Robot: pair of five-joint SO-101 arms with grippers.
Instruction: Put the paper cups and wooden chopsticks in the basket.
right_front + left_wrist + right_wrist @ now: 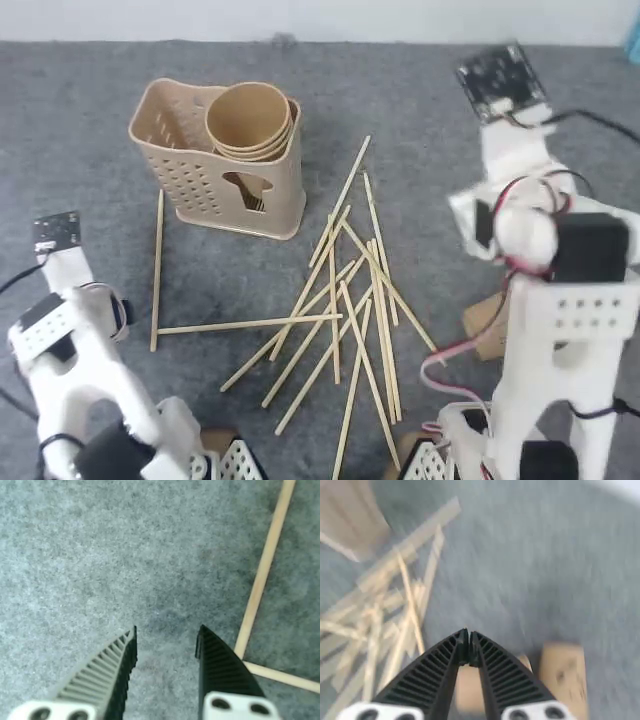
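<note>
While raised, right pincer (468, 632) (tips together) moves.

A stack of tan paper cups (250, 118) stands mouth up inside the right end of the beige perforated basket (185, 170), which sits upright at the far left. Pale wooden chopsticks (345, 320) lie flat outside it in a loose, crisscrossed heap to its near right. Two more form an L off the basket's left corner, one of them reaching the heap.
</note>
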